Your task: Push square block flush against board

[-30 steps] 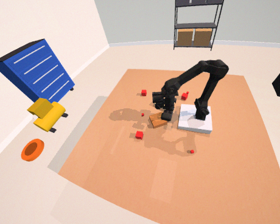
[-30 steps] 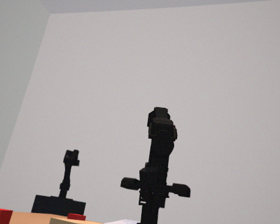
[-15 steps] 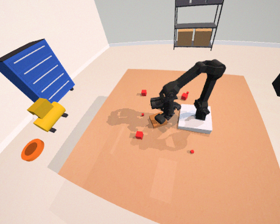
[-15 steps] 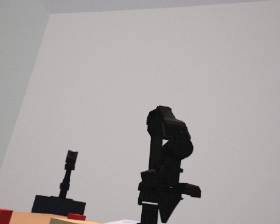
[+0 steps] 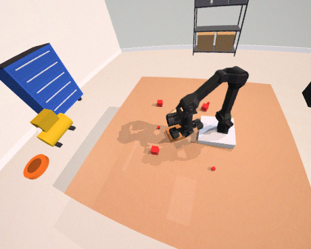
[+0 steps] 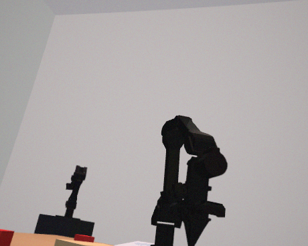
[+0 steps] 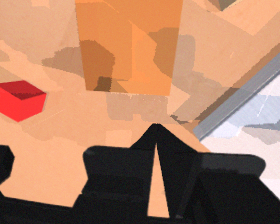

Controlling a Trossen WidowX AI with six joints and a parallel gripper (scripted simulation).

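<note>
The orange square block (image 5: 168, 134) (image 7: 128, 45) lies flat on the mat, partly hidden by the arm in the top view. In the wrist view it is ahead of the fingertips, its near side almost square to them. The pale board (image 6: 65, 243) (image 7: 231, 4) shows only a corner at the top of the wrist view, right of the block and apart from it there; the arm mostly hides it in the top view. My gripper (image 5: 186, 136) (image 6: 191, 243) (image 7: 155, 127) is shut and empty, its tips just short of the block's near side in the wrist view. Tip height is unclear.
The arm's white base plate (image 5: 209, 139) (image 7: 271, 110) is right of the block. A red cube (image 5: 155, 150) is on the mat in front of the block, and another (image 5: 159, 103) is behind it. Red pieces (image 5: 205, 107) are behind the arm. A small red cube (image 5: 213, 168) is at the front right.
</note>
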